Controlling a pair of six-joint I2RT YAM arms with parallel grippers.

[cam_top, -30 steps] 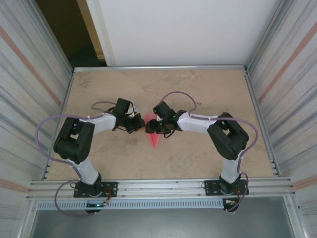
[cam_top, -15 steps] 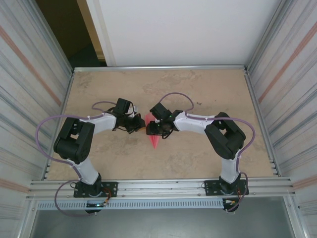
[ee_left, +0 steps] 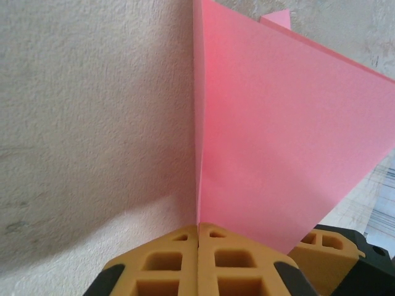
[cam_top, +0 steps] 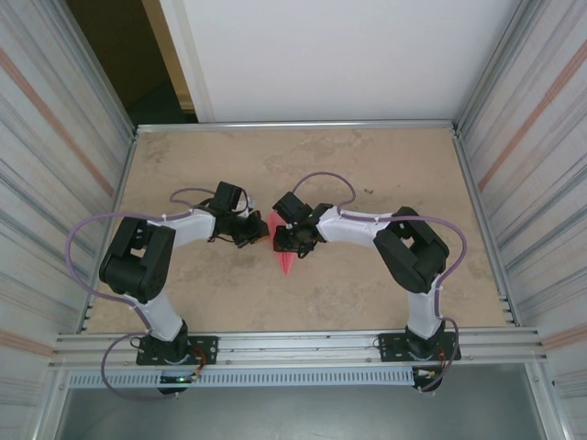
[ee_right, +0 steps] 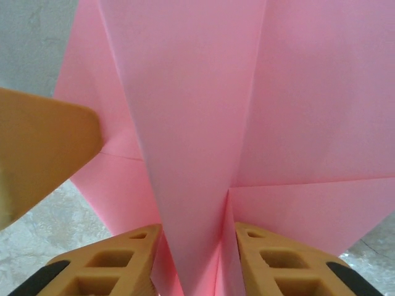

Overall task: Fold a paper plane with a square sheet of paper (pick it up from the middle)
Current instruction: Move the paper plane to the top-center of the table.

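Beige speckled desk [cam_top: 367,165] inside a cell of ribbed metal walls; two black-and-white arms meet at its middle over a slim pink-red folded paper plane [cam_top: 288,260].

From bases at the near edge, both arms bend inward. The plane's sharp tip points toward that near edge, just in front of the grippers. The left gripper [cam_top: 262,235] has its orange fingers [ee_left: 166,265] pressed together, gripping the plane where a crease runs into their seam. The right gripper [cam_top: 286,240] has its orange fingers [ee_right: 123,259] standing apart on either side of the plane's raised centre fold; I cannot tell whether they pinch it. Beyond, bare desk reaches a white back panel [cam_top: 348,55].
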